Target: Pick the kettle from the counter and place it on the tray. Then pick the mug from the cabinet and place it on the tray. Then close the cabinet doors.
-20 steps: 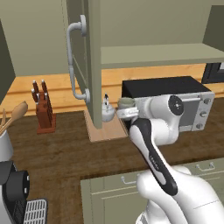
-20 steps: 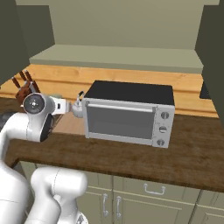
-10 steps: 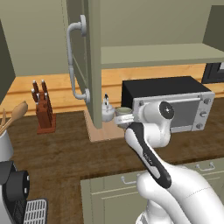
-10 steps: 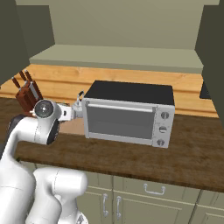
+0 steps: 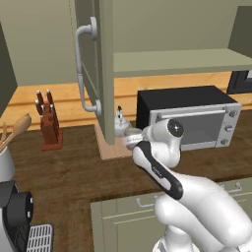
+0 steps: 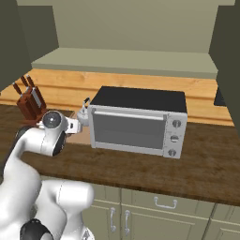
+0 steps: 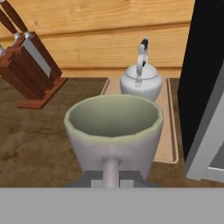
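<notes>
Two of three steps are in play: kettle (image 7: 141, 81) is already sitting on the tray (image 7: 168, 131), at the tray's 12 o'clock end in the hand view. Mug step is now in hand.

Hand (image 7: 111, 177) is gripping the mug (image 7: 114, 131) by its side handle, fingers closed on it. Mug is hanging upright, mouth up, just short of the tray's 6 o'clock edge and above the surface (image 7: 35, 140). In the left base view the mug (image 5: 132, 137) is sitting at about 4 o'clock from the kettle (image 5: 120, 125), near it but apart.

Toaster oven (image 6: 136, 119) is crowding the tray at 3 o'clock; knife block (image 7: 26, 70) is well apart at 10 o'clock.

Next move, as I judge it: carrying the mug forward over the bare near half of the tray, lowering, releasing. Needs clearance from the kettle and the oven side.

Cabinet door (image 5: 91, 69) is standing open, so closing is not yet done.
</notes>
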Controlling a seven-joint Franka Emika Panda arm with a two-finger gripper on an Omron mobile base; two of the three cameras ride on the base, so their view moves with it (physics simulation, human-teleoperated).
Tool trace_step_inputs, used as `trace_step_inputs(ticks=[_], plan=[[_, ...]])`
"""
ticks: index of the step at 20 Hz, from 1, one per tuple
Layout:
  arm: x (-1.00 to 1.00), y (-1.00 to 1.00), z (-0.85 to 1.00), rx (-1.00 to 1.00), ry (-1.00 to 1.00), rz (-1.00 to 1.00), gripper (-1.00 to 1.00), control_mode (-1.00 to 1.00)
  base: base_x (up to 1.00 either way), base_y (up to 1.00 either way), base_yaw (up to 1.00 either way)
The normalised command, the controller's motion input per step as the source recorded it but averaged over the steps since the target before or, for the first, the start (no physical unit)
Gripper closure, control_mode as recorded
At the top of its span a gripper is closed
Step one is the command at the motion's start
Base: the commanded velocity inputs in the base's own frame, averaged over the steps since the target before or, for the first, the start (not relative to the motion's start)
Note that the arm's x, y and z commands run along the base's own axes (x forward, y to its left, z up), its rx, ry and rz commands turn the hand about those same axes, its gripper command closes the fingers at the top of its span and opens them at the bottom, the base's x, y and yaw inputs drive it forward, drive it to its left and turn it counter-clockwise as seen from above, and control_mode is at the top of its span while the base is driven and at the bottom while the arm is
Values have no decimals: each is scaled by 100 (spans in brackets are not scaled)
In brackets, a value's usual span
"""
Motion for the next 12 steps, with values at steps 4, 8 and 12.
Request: trace_step_inputs(ticks=[4,8,12], plan=[[36,14,-36,0,1,0,100,-100,0,0,0],[31,10,-24,0,0,0,100,-100,0,0,0],[32,1,-14,0,0,0,100,-100,0,0,0]])
